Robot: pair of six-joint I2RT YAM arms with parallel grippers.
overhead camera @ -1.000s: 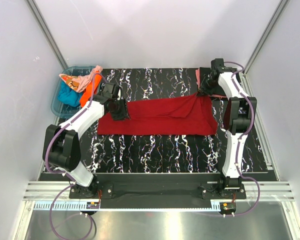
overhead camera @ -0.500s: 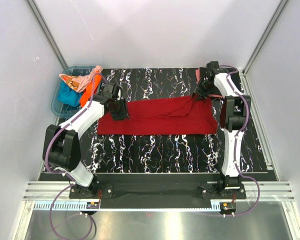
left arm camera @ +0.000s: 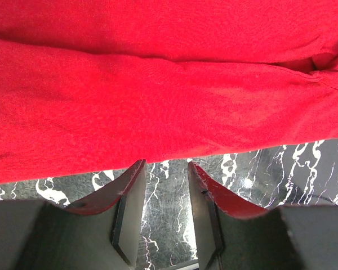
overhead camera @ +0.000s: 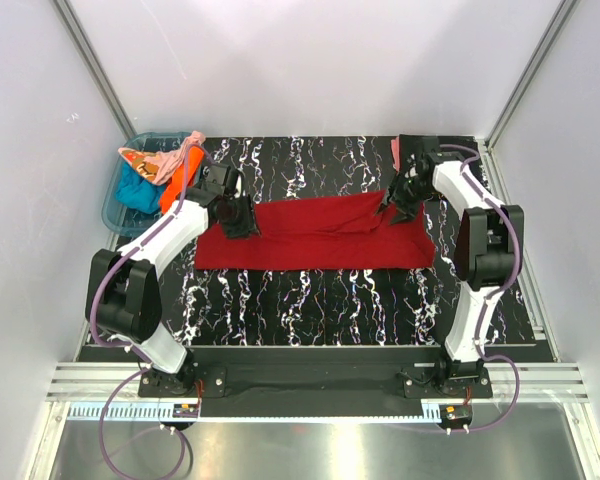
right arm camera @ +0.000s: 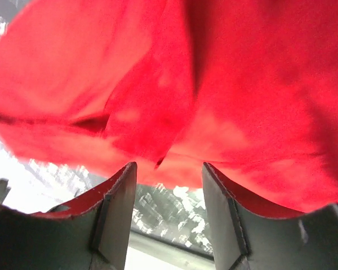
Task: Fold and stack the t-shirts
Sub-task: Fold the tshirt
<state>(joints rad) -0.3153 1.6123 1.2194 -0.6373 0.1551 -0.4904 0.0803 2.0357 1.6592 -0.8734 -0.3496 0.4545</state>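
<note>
Left fingers (left arm camera: 129,197) and right fingers (right arm camera: 115,214) gape empty; the right have swung inward over dark red t-shirt (overhead camera: 310,235).

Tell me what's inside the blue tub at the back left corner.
The tub holds a heap of crumpled clothes: a teal shirt, an orange shirt and pinkish cloth on top. Whatever lies beneath them, and the tub's floor, is covered.

I'm seeing the dark red t-shirt (overhead camera: 315,232) showing as soft matt cloth with a fine knit grain. The black table (overhead camera: 310,295) is gleaming, smooth and glossy, white-veined like marble. The blue tub (overhead camera: 110,210) is looking like translucent plastic. The left gripper (left arm camera: 164,169) fingers (left arm camera: 129,208) are showing matt grey.
</note>
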